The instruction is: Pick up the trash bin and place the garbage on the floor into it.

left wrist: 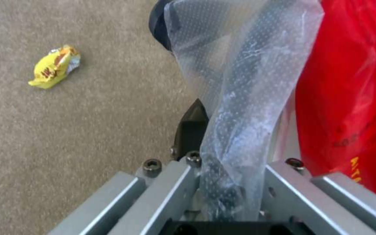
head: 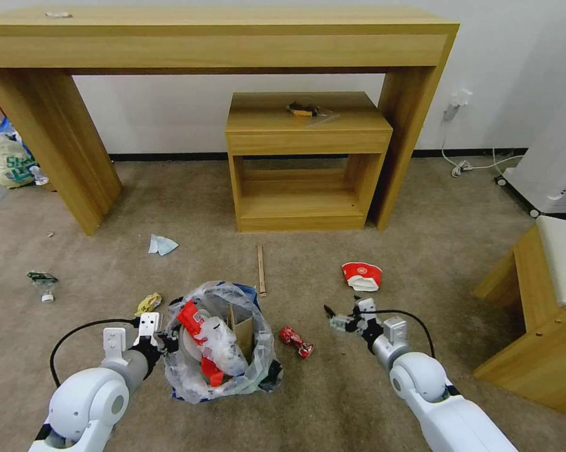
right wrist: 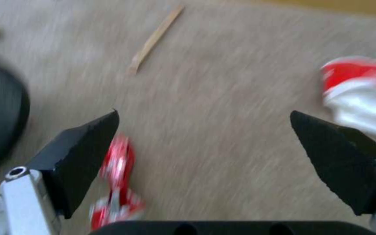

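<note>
A beige-brown carpeted floor (head: 370,389) is stretching across a room, with a long wooden desk (head: 220,44) standing against the white wall and a small wooden side table (head: 304,160) sitting under it. A wooden bench with a pale cushion (head: 546,314) is standing at the robot's right.

Low in the head view, close to the robot, the trash bin (head: 223,342) is sitting on the carpet, lined with a crinkly clear bag and already holding a red wrapper, a piece of brown cardboard and white items. The left gripper (head: 163,342) is clenching the bin's rim on its left side; the left wrist view is showing the plastic liner (left wrist: 240,107) pinched between the fingers, with the dark rim behind it.

The right gripper (head: 334,318) is hovering above the carpet to the right of the bin, its black fingers (right wrist: 83,153) spread wide and grasping nothing. A small red wrapper (head: 295,342) is lying between the bin and this gripper; in the right wrist view it (right wrist: 116,182) is partly hidden behind one finger.

A crushed red and white cup (head: 362,276) is lying just beyond the right gripper. A wooden stick (head: 261,270) is lying just behind the bin. A yellow wrapper (head: 148,304) is lying near the left gripper, a pale blue tissue (head: 161,245) farther back, and a crushed clear plastic bottle well off to the left
</note>
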`<state>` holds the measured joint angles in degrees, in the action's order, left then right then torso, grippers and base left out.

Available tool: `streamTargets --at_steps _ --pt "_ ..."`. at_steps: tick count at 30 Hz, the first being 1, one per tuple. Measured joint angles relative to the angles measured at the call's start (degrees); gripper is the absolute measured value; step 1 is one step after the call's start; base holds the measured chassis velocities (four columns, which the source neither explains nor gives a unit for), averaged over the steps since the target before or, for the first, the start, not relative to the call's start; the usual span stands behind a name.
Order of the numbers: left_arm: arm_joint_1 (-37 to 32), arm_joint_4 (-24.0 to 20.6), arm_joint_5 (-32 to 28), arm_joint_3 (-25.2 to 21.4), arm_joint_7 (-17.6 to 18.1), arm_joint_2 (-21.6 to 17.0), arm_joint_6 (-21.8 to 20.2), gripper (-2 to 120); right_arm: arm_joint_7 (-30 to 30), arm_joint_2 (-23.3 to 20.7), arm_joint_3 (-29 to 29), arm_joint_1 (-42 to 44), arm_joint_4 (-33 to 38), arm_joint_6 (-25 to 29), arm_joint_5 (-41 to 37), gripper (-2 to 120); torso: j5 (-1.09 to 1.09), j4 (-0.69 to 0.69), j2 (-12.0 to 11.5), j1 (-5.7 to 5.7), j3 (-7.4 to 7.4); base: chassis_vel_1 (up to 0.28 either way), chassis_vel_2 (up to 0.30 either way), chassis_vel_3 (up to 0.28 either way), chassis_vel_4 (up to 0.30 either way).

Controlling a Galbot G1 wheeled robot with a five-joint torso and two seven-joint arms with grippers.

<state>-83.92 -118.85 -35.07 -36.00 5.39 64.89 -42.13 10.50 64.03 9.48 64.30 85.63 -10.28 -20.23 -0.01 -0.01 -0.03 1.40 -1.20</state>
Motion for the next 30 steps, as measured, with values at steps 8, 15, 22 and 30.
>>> streamTargets --at_steps 8,15,22,30 --pt "-0.7 -1.5 -0.3 -0.3 0.6 0.2 0.0 0 3.7 1.4 -4.5 -2.5 -6.1 0.4 3.5 100 0.0 0.0 0.0 0.0 0.0 0.0 0.0 0.0 0.0" --pt "-1.5 -2.9 -0.3 -0.7 1.2 0.6 0.0 0 5.1 4.7 -6.9 -4.9 -11.2 0.4 5.6 100 0.0 0.0 0.0 0.0 0.0 0.0 0.0 0.0 0.0" --pt "-1.8 -3.5 -0.2 -0.7 1.6 0.8 0.0 0 6.0 7.5 -7.4 -6.1 -15.6 0.4 7.2 100 0.0 -0.01 0.0 0.0 0.0 0.0 0.0 0.0 0.0" --pt "-1.8 -3.5 -0.2 -0.6 1.6 0.8 0.0 0 6.3 9.4 -7.2 -7.3 -19.7 0.6 8.5 100 0.0 -0.01 0.0 0.0 0.0 0.0 0.0 0.0 0.0"
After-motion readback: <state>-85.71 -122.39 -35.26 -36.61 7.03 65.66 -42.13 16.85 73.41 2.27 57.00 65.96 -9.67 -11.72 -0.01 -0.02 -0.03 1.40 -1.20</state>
